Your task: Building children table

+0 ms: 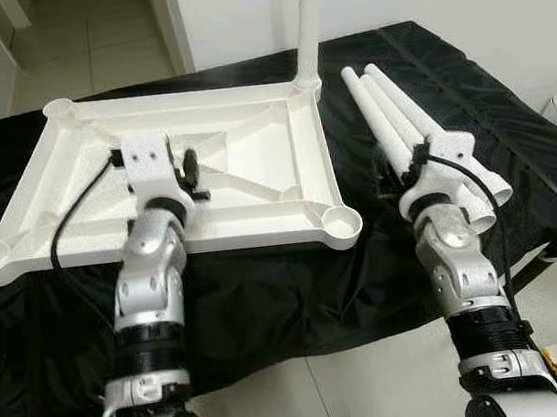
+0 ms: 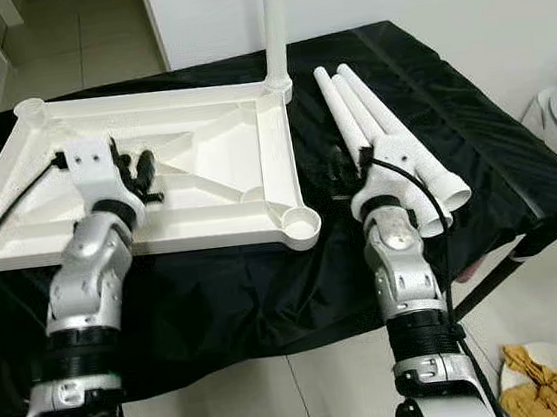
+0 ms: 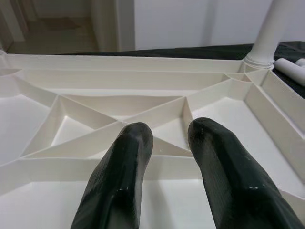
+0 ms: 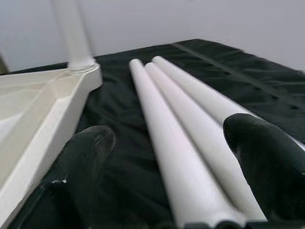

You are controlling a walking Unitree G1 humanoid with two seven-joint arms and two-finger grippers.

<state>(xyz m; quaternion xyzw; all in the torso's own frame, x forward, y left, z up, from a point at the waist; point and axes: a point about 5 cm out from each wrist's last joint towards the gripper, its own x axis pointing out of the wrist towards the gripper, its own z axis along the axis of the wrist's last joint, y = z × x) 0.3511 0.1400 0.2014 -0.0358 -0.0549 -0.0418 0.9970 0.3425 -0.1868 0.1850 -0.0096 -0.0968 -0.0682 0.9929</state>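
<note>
White legs (image 4: 190, 143) partly behind right end effector (image 4: 167, 157).

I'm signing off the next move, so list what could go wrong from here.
The three loose legs lie touching side by side; the open right claw straddles them and may grab several or roll one off the black cloth. The left claw hovering over the tabletop could nudge it and tilt the fitted leg.

No readable text, labels, brands or numbers anywhere.
</note>
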